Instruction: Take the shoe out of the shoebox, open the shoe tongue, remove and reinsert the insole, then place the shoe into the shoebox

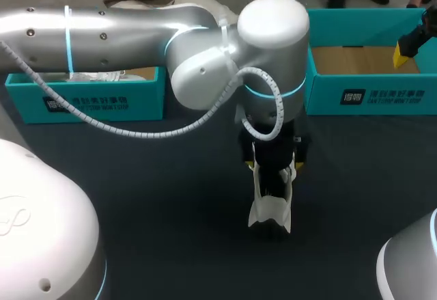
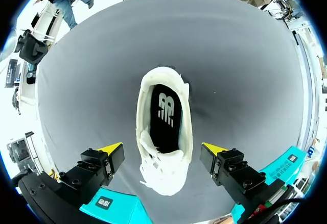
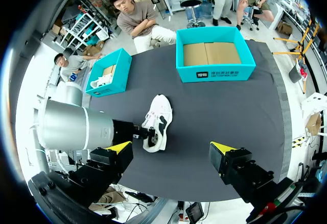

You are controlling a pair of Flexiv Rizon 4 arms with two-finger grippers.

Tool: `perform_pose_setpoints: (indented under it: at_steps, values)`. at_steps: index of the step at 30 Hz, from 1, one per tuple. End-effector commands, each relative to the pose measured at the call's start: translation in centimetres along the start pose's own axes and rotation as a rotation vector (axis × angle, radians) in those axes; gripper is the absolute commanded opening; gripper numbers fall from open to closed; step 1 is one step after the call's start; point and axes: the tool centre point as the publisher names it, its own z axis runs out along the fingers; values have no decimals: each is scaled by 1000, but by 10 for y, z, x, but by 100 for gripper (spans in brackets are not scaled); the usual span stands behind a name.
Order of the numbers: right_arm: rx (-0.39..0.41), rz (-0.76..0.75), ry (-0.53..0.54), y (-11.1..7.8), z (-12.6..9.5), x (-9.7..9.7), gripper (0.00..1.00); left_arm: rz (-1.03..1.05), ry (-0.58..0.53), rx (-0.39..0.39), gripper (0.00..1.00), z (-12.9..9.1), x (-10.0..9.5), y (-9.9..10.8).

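Shoe [image 1: 272, 208] and left end effector [image 1: 274, 167] sit nearest, at the middle of the dark desk [image 1: 171, 197], well apart from both boxes. The left arm [image 1: 102, 37] comes in from the left and bends down over the white shoe. Its wrist view looks straight into the shoe's opening, which faces up. The two yellow-tipped fingers [image 2: 110, 150] stand wide apart, one on each side of the shoe, with a strip of desk showing between each tip and the shoe's side. This end effector is open and grips nothing. A black insole [image 2: 164, 117] lies inside the shoe. The laced front and tongue are between the fingertips, and the heel points ahead of them.

The right end effector [image 3: 171, 150] is farther off and higher. Its fingers are spread wide and hold nothing, and the shoe lies on the desk well ahead of them. In the head view only one of its yellow tips shows, at the right edge, over the right end of the shoebox [image 1: 372, 98].

That teal shoebox stands at the desk's far right. It is open at the top, with a bare brown cardboard floor. A second teal box [image 1: 89, 102] stands at the far left with something pale and crumpled inside; what it is cannot be told.
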Motion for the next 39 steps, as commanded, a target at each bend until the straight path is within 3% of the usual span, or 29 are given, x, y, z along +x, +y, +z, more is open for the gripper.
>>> perform_pose_setpoints:
  at_steps: [1, 3, 4, 6, 7, 11, 16, 31, 39]
  values:
    - [6, 1, -2, 3, 0, 1, 100, 11, 22, 4, 100, -30, 13, 12]
    - [6, 1, -2, 3, 0, 1, 100, -2, 16, 7, 100, -34, 16, 22]
    - [6, 1, -2, 3, 0, 1, 100, -5, 19, 10, 78, -35, 17, 27]
    - [6, 1, -2, 3, 0, 1, 100, -15, 15, 20, 5, -35, 19, 38]
    - [6, 1, -2, 3, 0, 1, 100, -17, 13, 29, 0, -35, 19, 43]
    - [6, 1, -2, 3, 0, 1, 100, -19, 10, 24, 0, -28, 18, 54]
    - [6, 1, -2, 3, 0, 1, 100, -14, -2, 30, 0, -23, 16, 52]
    - [6, 1, -2, 3, 0, 1, 100, 41, 36, 82, 0, 16, 13, 5]
    - [-21, 47, -15, -11, -17, -21, 100, 32, 29, 104, 0, 24, 15, -3]
